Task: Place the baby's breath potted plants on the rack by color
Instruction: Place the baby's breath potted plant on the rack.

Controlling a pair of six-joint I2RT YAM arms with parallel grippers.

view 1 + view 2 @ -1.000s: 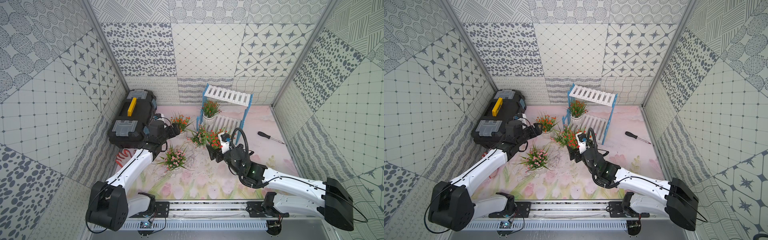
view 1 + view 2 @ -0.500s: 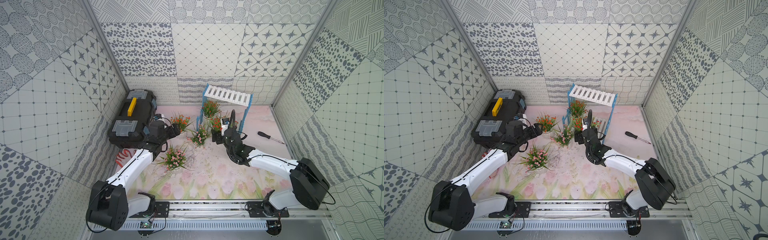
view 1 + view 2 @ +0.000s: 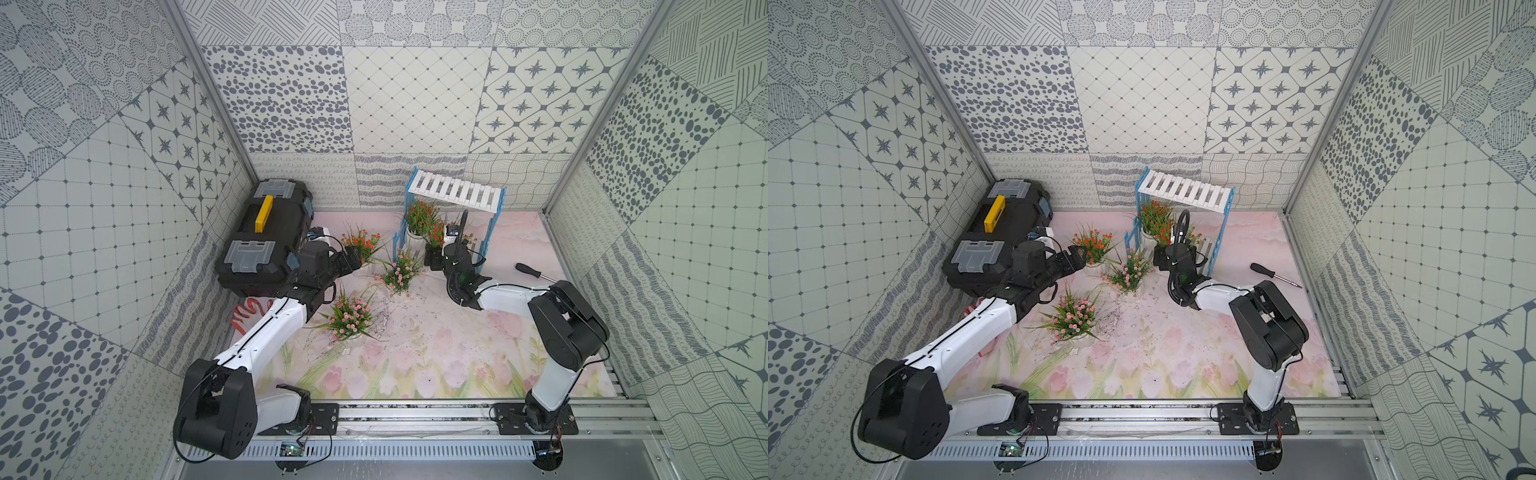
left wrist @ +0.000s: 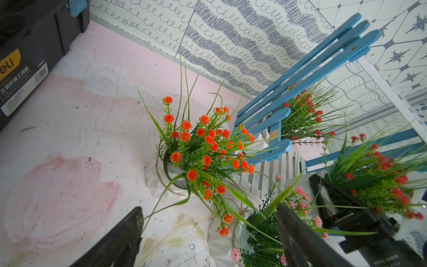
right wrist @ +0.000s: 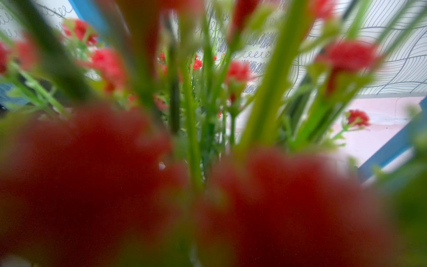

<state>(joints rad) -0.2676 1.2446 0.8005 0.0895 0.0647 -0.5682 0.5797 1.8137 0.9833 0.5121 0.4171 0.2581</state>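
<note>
Baby's breath orange-red potted plant (image 3: pixel 435 236), pinched in your right gripper (image 3: pixel 433 257), was still moving in toward the white-slatted blue rack (image 3: pixel 453 193), lower tier; I judged release not yet due.

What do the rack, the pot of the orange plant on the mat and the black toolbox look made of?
Rack: likely painted wood; flat sawn slats, matte blue and white, small fastener holes.
Orange plant's pot: soft white wrap tied with twine, paper or cloth; the look leaves it open.
Toolbox: moulded black plastic, slight sheen, translucent grey lid panels, yellow handle.
</note>
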